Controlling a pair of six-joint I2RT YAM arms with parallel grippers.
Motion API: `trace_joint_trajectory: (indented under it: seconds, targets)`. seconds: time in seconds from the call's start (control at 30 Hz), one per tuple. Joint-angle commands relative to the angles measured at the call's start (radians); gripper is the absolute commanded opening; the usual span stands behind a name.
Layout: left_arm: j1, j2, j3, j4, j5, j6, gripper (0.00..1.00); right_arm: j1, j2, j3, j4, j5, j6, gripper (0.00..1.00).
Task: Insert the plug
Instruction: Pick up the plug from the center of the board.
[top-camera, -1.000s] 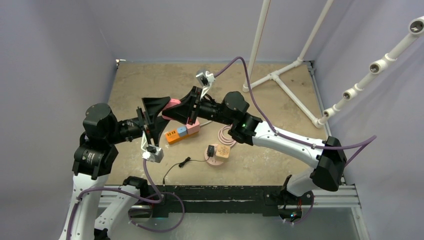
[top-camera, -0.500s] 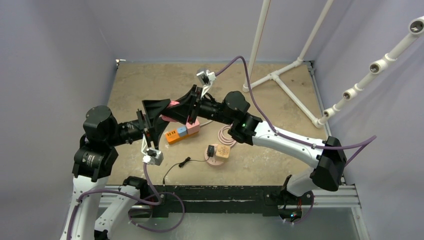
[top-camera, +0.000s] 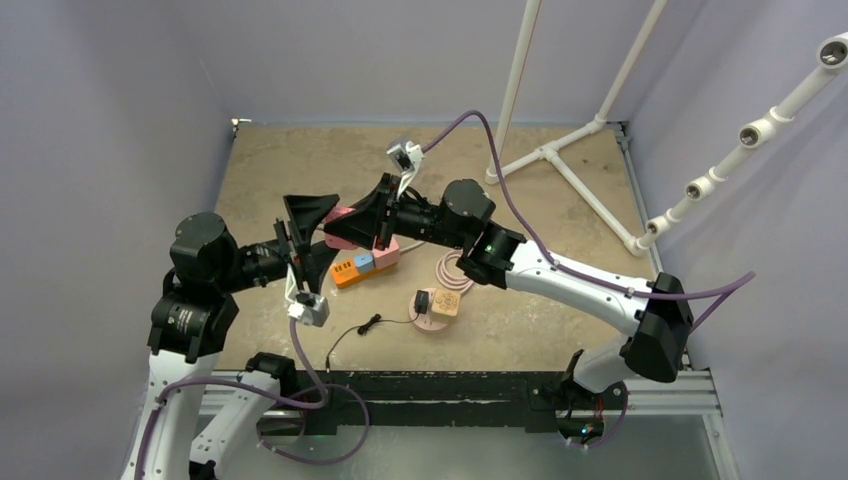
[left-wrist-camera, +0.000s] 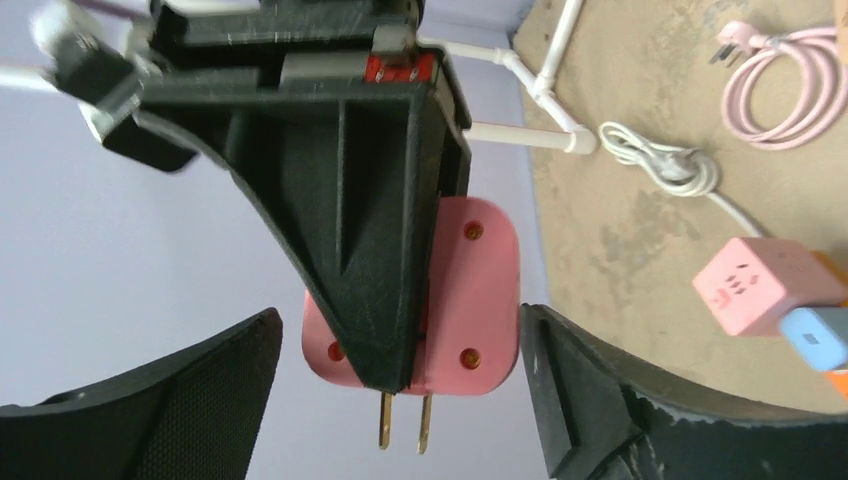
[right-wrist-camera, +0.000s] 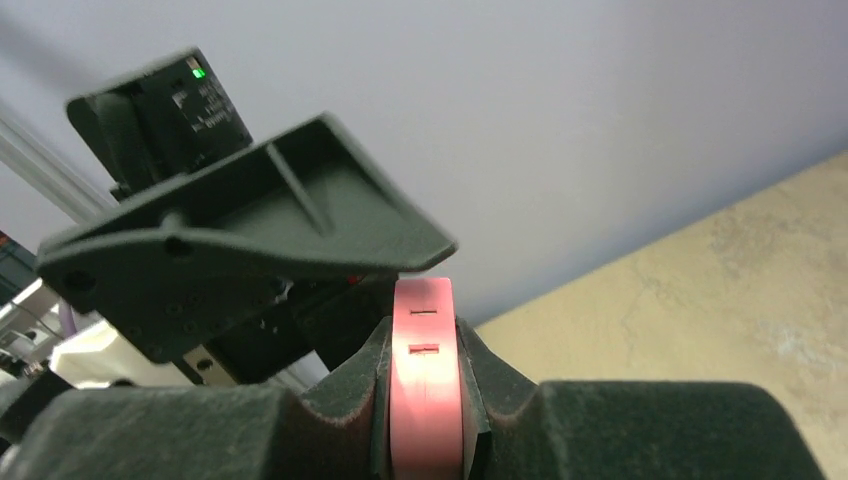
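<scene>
A flat pink plug (left-wrist-camera: 480, 300) with two brass prongs (left-wrist-camera: 405, 420) hangs in the air, and my right gripper (right-wrist-camera: 424, 340) is shut on its flat faces. In the right wrist view the plug's edge (right-wrist-camera: 424, 390) shows two slots. My left gripper (left-wrist-camera: 400, 330) is open and flanks the plug: one finger stands well apart, the other close to its edge. In the top view the plug (top-camera: 345, 213) sits between the right gripper (top-camera: 365, 222) and the left gripper (top-camera: 318, 235), above the orange, blue and pink power strip (top-camera: 365, 263).
On the table lie a coiled pink cable (top-camera: 452, 272), a knotted white cable (left-wrist-camera: 660, 165), a wooden block with a black plug (top-camera: 437, 305) and a thin black lead (top-camera: 355, 330). A white pipe frame (top-camera: 560, 150) stands at the back right.
The left gripper's jaws have spread wider around the plug. Both arms have barely moved. The right gripper still grips the plug.
</scene>
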Motion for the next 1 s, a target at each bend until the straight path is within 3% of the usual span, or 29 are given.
trace_joint_trajectory:
  seconds: [0.0, 0.03, 0.2, 0.47, 0.57, 0.7, 0.97]
  targets:
    - [-0.001, 0.006, -0.043, 0.154, -0.116, -0.409, 0.91, -0.012, -0.067, 0.074, -0.232, 0.038, -0.119, 0.00]
    - [-0.001, 0.015, -0.052, 0.186, -0.170, -0.562, 0.93, -0.026, -0.083, 0.078, -0.282, 0.044, -0.152, 0.00]
    - [-0.001, 0.073, -0.144, 0.180, -0.364, -0.910, 0.98, -0.136, -0.157, 0.090, -0.522, 0.086, -0.264, 0.00]
    - [-0.001, 0.315, -0.228, 0.139, -0.381, -1.004, 0.99, -0.300, -0.101, 0.197, -0.760, 0.057, -0.461, 0.00]
    - [-0.001, 0.423, -0.178, 0.096, -0.336, -0.963, 0.99, -0.308, -0.068, 0.242, -0.798, 0.089, -0.507, 0.00]
    - [-0.010, 0.477, -0.205, 0.168, -0.242, -0.956, 0.99, -0.312, -0.014, 0.301, -0.885, 0.190, -0.535, 0.00]
    - [-0.055, 0.667, -0.205, 0.282, -0.254, -1.021, 0.99, -0.311, -0.027, 0.268, -0.889, 0.219, -0.543, 0.00]
